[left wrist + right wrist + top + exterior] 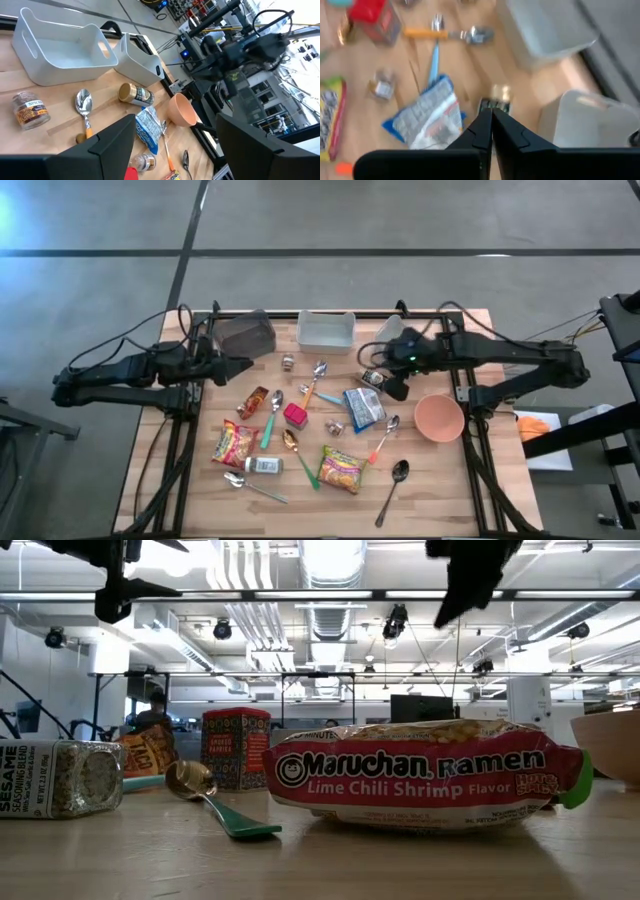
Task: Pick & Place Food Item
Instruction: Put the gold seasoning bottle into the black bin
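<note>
the right gripper (491,131) hovers with fingers pressed together and empty, the blue food packet (427,115) and small jar (496,102) lying just beyond their tips, so descending unopened risks shoving them aside, while the left gripper (175,145) waits spread.

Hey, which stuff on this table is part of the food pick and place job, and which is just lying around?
Job: ramen packs, blue packet, white bin, right pincer.
Lying about: spoons, pink bowl, spice jars, red box.
</note>
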Tool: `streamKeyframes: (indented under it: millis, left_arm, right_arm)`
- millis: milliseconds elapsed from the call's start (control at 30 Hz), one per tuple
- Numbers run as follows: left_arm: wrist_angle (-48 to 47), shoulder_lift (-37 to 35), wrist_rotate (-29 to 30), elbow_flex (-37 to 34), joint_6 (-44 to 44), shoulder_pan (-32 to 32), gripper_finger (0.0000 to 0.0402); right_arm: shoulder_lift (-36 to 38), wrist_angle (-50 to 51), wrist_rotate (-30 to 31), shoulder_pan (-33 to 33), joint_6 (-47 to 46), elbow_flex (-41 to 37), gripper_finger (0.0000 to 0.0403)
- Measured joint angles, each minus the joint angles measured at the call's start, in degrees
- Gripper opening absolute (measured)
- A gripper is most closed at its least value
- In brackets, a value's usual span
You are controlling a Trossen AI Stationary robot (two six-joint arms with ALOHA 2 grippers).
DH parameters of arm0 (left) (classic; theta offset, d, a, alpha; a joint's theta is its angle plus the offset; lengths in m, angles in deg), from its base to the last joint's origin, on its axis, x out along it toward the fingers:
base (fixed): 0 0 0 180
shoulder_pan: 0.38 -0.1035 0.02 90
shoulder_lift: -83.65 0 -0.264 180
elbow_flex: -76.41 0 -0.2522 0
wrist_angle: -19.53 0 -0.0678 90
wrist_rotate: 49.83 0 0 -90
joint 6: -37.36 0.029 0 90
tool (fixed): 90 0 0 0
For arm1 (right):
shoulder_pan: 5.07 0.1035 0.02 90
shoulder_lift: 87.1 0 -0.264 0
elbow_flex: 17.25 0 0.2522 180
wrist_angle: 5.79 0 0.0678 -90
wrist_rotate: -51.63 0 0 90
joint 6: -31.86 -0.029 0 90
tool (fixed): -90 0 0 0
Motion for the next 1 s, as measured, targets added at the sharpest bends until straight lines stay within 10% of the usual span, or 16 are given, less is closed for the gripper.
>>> streamKeyframes:
  millis: [500,1000]
  left_arm:
    - [-0.1,0.0,0.0,-0.2,-0.2,0.0,0.0278]
    - [-0.1,0.0,0.0,-0.2,-0.2,0.0,0.0278]
  right_arm:
    - [-15.9,3.2,4.7,-3.3,1.4,-0.1,0.0269]
    - [-16.8,-4.9,1.6,-5.0,3.4,-9.3,0.0313]
